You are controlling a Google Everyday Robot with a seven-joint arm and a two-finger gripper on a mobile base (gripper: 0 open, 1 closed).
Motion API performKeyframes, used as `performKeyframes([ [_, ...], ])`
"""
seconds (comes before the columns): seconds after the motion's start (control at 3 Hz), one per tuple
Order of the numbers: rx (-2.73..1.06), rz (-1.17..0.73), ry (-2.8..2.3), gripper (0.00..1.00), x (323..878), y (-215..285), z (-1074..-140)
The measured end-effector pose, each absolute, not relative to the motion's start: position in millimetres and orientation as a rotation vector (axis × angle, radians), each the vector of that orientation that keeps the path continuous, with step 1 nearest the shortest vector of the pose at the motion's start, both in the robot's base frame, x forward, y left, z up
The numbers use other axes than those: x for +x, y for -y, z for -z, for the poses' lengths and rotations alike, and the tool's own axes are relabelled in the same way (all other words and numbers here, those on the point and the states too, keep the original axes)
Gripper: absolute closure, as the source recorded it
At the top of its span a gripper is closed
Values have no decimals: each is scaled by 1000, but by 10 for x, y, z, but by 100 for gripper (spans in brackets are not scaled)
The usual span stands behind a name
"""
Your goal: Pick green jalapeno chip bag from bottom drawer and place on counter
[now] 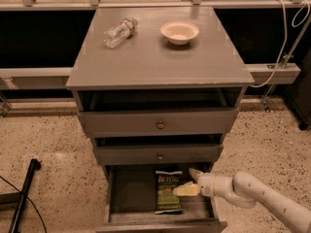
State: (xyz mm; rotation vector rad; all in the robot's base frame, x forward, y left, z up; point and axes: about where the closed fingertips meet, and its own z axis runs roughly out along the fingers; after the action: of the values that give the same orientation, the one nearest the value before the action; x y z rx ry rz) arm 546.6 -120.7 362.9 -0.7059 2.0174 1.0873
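The green jalapeno chip bag (168,192) lies flat on the floor of the open bottom drawer (131,193), right of its middle, dark band with white lettering toward the back. My gripper (190,181) reaches in from the right, over the drawer's right side, with its two pale fingers spread apart. One fingertip (181,191) is at the bag's right edge; the other sits further back. It holds nothing. The counter (155,52) is the grey top of the cabinet above.
A clear plastic bottle (119,31) lies on its side at the counter's back left. A cream bowl (180,32) stands at the back right. Two upper drawers with round knobs (159,125) sit slightly open above. A black pole (22,193) lies on the speckled floor at left.
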Motion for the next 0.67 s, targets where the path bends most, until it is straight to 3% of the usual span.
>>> performKeyframes([
  [0.67, -714, -1079, -2049, 0, 5440, 1121, -3467],
])
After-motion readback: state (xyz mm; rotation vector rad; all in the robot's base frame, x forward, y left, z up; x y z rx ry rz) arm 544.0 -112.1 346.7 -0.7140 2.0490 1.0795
